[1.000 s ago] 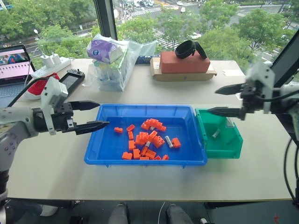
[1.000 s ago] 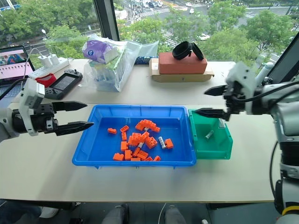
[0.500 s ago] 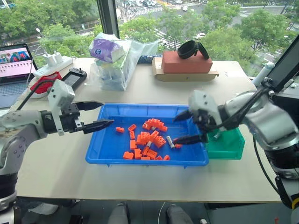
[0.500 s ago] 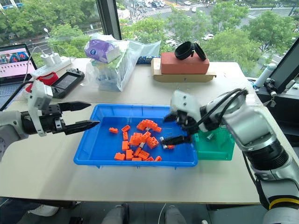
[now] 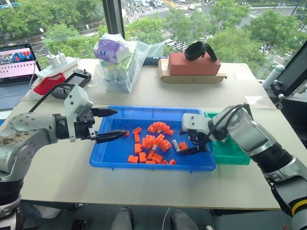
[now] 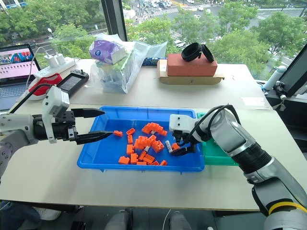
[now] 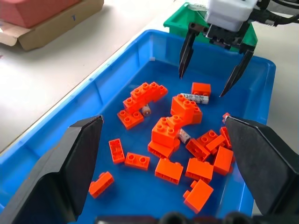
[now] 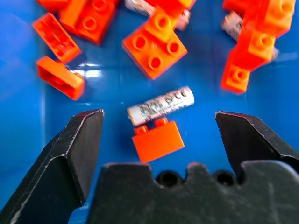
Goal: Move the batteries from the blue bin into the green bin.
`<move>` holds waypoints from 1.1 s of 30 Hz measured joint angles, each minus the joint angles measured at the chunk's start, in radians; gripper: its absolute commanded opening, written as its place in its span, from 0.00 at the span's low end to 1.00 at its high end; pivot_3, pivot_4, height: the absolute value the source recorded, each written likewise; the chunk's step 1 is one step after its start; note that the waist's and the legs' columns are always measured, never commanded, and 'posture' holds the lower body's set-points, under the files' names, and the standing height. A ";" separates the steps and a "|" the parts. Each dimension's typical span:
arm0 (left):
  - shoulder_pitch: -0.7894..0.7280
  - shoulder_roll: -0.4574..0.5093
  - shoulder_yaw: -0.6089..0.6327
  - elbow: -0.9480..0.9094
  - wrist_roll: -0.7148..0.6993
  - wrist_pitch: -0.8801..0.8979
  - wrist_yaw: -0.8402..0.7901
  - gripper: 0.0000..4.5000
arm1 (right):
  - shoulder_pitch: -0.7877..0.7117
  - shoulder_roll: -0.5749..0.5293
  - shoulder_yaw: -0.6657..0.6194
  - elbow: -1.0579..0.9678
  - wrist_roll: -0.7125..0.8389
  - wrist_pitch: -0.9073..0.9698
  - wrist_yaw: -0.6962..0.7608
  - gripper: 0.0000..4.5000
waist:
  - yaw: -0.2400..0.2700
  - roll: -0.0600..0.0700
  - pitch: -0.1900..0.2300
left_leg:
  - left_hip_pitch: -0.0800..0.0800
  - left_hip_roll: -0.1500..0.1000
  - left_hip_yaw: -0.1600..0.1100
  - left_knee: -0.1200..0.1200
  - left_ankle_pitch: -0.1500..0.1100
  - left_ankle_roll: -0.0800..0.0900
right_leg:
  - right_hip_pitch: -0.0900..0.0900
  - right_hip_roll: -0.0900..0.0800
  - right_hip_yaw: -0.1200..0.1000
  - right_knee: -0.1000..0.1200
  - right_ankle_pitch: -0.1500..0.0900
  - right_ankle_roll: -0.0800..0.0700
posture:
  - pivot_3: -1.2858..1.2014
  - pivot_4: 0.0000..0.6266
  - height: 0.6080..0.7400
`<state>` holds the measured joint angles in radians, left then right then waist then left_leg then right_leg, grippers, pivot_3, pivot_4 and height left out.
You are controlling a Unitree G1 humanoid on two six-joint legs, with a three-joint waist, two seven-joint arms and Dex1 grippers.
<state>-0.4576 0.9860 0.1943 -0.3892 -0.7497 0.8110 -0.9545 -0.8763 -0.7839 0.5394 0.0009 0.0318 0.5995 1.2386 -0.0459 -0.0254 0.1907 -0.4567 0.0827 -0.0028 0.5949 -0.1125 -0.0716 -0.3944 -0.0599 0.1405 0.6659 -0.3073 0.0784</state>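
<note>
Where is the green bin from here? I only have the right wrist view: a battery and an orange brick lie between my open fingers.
Observer: The green bin stands right beside the blue bin's right end, just past the right gripper.
Operator: Is the left gripper in my way?
Observer: No. The left gripper hovers open over the blue bin's left end, apart from the orange bricks.

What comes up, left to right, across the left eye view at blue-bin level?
Left gripper → blue bin → orange bricks → battery → right gripper → green bin.
</note>
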 measured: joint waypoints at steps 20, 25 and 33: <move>-0.013 0.003 -0.017 -0.030 -0.007 0.024 -0.017 1.00 | 0.012 0.015 0.026 0.034 -0.140 -0.106 0.051 0.34 | 0.002 0.000 0.000 | 0.000 0.000 0.000 0.000 0.000 0.000 | 0.000 0.000 0.000 0.000 0.000 0.000 | 0.52 0.24 0.99; -0.014 0.000 -0.018 -0.030 -0.007 0.024 -0.013 1.00 | -0.115 0.054 0.025 0.177 -0.211 -0.198 0.017 0.34 | -0.002 0.000 0.000 | 0.000 0.000 0.000 0.000 0.000 0.000 | 0.000 0.000 -0.001 0.000 0.000 0.000 | 0.52 0.24 0.99; -0.016 -0.011 -0.021 -0.032 -0.009 0.024 -0.006 1.00 | -0.240 0.185 0.041 0.503 -0.366 -0.302 -0.136 0.78 | -0.002 0.000 0.000 | 0.000 0.000 0.000 0.000 0.000 -0.001 | -0.001 0.000 -0.001 0.001 0.000 -0.001 | 0.52 0.24 0.99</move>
<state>-0.4732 0.9750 0.1730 -0.4208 -0.7586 0.8347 -0.9607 -1.1164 -0.5994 0.5807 0.5035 -0.3341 0.2974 1.1021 -0.0483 -0.0254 0.1907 -0.4572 0.0829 -0.0033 0.5947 -0.1121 -0.0723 -0.3951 -0.0598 0.1396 0.6667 -0.3070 0.0778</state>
